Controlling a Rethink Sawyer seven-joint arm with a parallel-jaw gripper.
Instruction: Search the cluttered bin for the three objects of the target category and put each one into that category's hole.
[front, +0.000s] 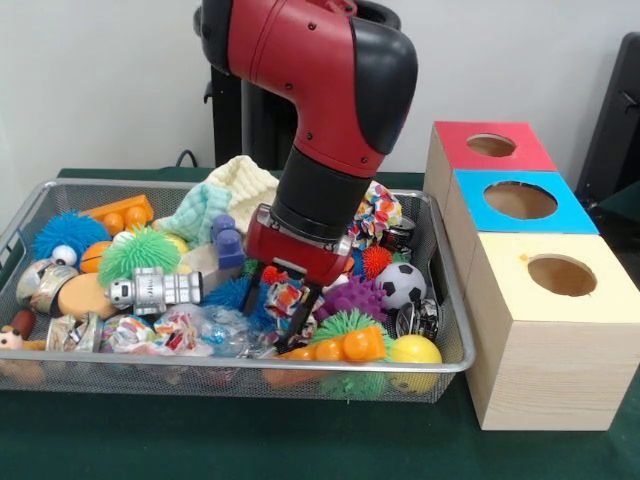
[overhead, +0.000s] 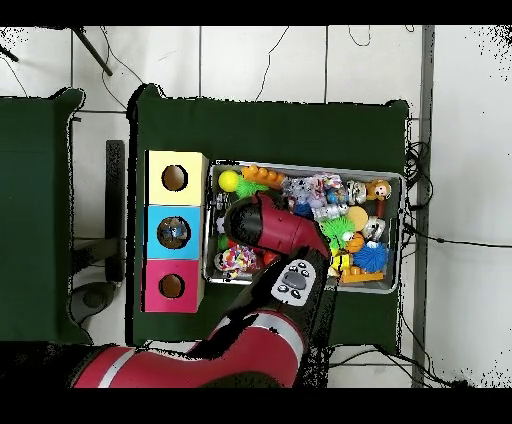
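Currently the multicoloured crumpled patterned-paper ball sits at lower centre of the front view, directly between the spread black fingers of the gripper; the jaws are released and straddle it without visible clamping. Risk: closing here may also catch the adjacent purple spiky rubber ball or orange ridged plastic toy, since both crowd the paper ball inside the wire-mesh bin.
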